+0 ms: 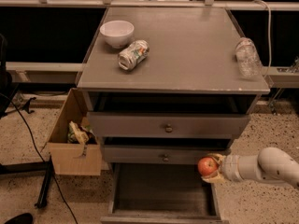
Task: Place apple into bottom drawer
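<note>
The apple point(207, 166) is small, round and red-orange. My gripper point(211, 168) is shut on it and comes in from the right on a white arm. It holds the apple above the right rear part of the bottom drawer point(163, 195), just in front of the middle drawer's face. The bottom drawer is pulled out; its grey floor shows nothing in it.
Two upper grey drawers with round knobs point(168, 128) are shut. On the cabinet top stand a white bowl point(117, 33), a crushed can point(133, 54) and a clear plastic bottle point(247, 56). A cardboard box point(74, 139) with rubbish stands left of the cabinet.
</note>
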Available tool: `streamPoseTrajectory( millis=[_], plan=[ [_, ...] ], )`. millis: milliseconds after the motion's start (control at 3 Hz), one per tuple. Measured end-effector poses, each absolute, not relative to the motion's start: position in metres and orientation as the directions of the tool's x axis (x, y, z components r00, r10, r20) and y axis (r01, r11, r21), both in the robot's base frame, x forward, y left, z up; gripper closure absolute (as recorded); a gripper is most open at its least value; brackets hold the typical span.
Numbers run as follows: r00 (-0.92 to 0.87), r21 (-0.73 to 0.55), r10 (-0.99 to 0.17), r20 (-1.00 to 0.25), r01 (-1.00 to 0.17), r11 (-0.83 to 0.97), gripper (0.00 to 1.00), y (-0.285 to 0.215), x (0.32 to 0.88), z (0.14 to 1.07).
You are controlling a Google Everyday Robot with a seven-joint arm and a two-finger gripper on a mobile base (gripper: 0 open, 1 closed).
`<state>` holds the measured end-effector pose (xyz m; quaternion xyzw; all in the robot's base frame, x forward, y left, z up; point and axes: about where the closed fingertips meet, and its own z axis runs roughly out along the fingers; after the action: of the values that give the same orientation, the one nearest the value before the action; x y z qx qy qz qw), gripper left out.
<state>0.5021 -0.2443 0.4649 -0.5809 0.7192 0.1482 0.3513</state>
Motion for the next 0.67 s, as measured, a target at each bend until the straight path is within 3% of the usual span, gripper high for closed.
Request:
streamPoseTrajectory(
  millis=[667],
  plan=[
    [-0.096, -0.177, -0.749, -0.656, -0.945, 0.276, 1.00, -0.2464, 0.5095, 0.4211]
  ],
)
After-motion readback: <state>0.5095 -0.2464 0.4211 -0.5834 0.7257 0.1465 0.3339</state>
